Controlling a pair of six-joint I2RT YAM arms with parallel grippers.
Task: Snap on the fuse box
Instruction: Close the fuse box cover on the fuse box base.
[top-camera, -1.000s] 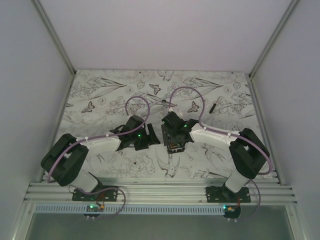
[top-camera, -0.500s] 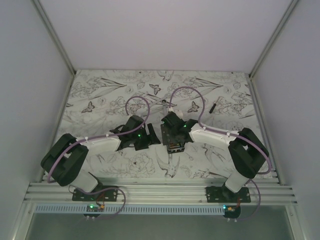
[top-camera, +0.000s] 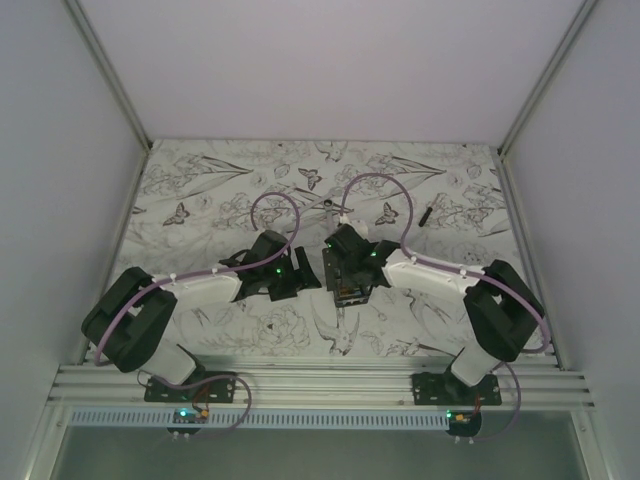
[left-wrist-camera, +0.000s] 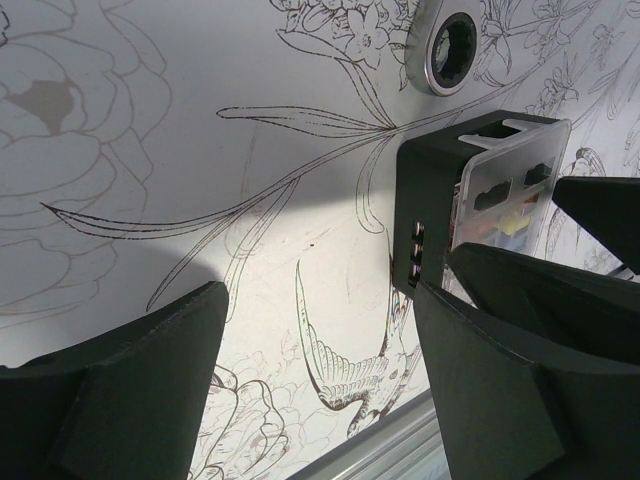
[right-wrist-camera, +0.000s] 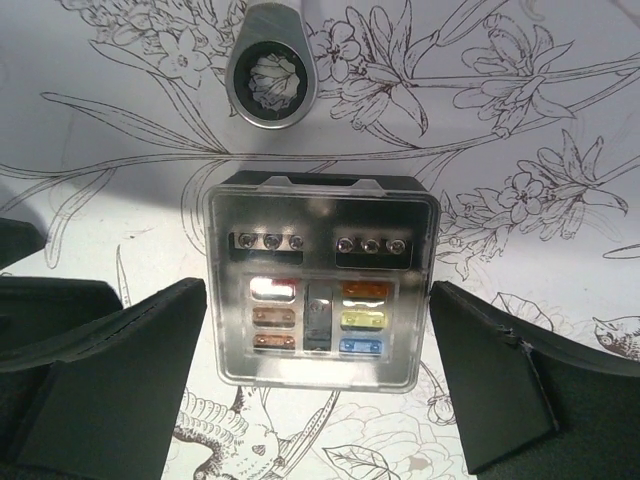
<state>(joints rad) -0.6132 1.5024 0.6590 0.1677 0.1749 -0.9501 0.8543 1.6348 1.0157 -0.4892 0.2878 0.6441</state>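
Observation:
The fuse box (right-wrist-camera: 320, 280) lies flat on the patterned table, a black base with a clear cover over rows of red, orange, yellow and blue fuses. My right gripper (right-wrist-camera: 315, 295) is open and straddles it, one finger on each side, with a small gap to the box on both. From above, the fuse box (top-camera: 348, 292) shows only partly under the right gripper (top-camera: 347, 280). My left gripper (left-wrist-camera: 320, 300) is open with nothing between its fingers, and the fuse box (left-wrist-camera: 432, 205) stands just beyond its right finger. The left gripper (top-camera: 300, 272) sits close to the left of the box.
A silver wrench's ring end (right-wrist-camera: 270, 85) lies just beyond the box; the same wrench (left-wrist-camera: 452, 45) shows in the left wrist view. A thin black stick (top-camera: 426, 213) lies at the back right. The table's near metal rail (top-camera: 320, 385) runs along the front.
My right gripper's fingers have spread a little wider around the fuse box and the right arm has shifted slightly. The left arm has hardly moved.

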